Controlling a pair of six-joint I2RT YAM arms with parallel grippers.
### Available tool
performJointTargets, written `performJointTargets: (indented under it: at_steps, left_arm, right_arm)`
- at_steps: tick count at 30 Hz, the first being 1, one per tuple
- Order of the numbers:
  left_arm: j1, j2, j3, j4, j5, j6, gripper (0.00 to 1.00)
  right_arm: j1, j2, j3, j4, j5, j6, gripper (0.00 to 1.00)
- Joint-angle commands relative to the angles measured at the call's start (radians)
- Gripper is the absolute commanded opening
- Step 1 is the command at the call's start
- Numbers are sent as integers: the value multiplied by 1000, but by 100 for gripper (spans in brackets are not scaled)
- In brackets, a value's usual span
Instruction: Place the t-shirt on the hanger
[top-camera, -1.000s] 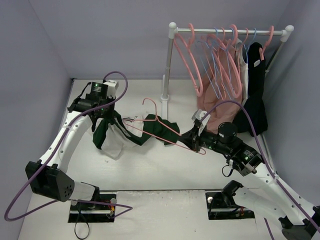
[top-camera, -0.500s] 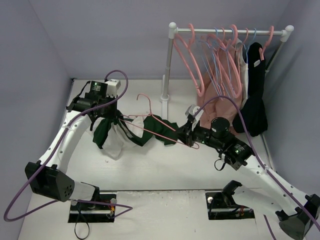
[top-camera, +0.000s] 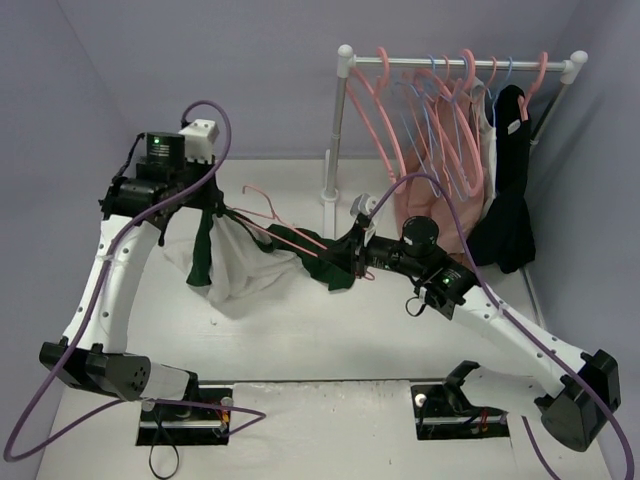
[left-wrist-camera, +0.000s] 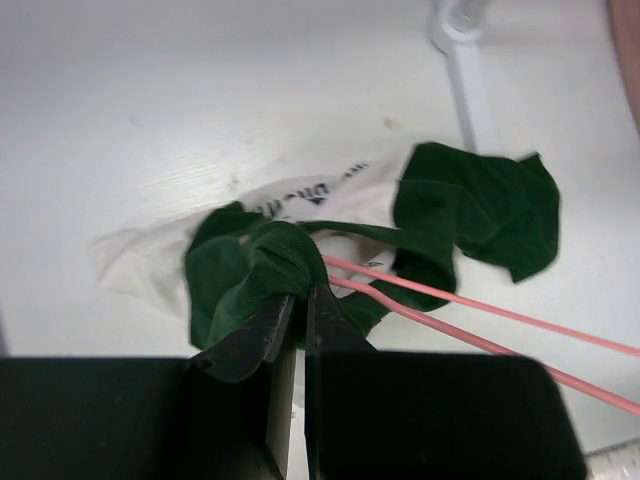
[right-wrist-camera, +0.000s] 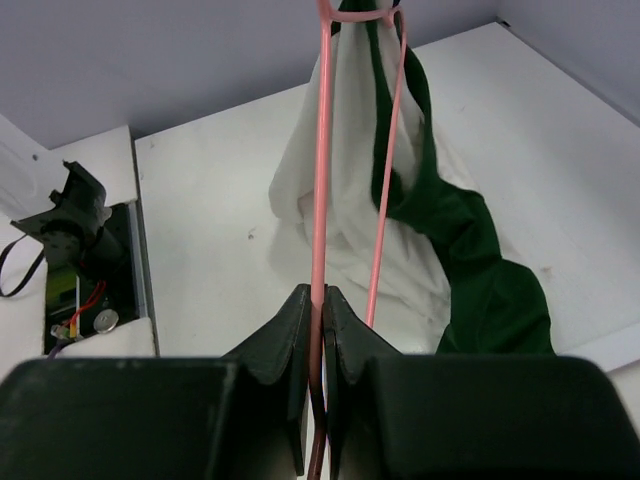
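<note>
My fingers (left-wrist-camera: 255, 345) are black; the t-shirt (top-camera: 240, 265) is cream-white with dark green sleeves and trim; the hanger (right-wrist-camera: 321, 150) is pink.

**Left to right: t-shirt (top-camera: 238, 270), hanger (right-wrist-camera: 321, 150), rail (top-camera: 460, 62)**

The t-shirt hangs from the left gripper (top-camera: 213, 208), its lower folds on the table (top-camera: 330, 340). The hanger runs right from it into the right gripper (top-camera: 352, 253) (the rail stands behind, far right).

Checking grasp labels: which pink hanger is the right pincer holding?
The pink hanger stuck into the t-shirt; right pincer is shut on it. The other pink hangers hang on the rail.
</note>
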Motion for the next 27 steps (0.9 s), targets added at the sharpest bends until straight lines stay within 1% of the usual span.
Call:
performJointTargets:
  at_steps: [1,4,8,10,14,18,21,24,27]
  left_arm:
    - [67,-16,62,-10,-75,49,0]
    - [69,-28,23,-23,-115,84,0]
    - [69,-44,-59,-21,-94,87,0]
    - [70,-58,-94,-16,-59,99,0]
    - [70,-76,-115,5,9,145,0]
    - [69,-87,-114,25,139,206,0]
    - [69,-78,-87,23,218,218,0]
    - [69,-76,-43,23,213,187,0]
    - [69,-82,-10,20,181,200,0]
  right_arm:
    - [-1,-30,24,138,-94,23,0]
    - [-8,-63,0,138,-104,39,0]
    - [-8,-83,-6,137,-128,60,0]
    - [-8,-80,-7,137,-143,69,0]
    - [-8,-58,-18,147,-149,66,0]
    - [-9,-38,-33,196,-150,78,0]
    - [-10,-28,-31,207,-106,68,0]
    - [-16,-35,-37,211,0,46,0]
    - [-40,-53,-44,213,26,35,0]
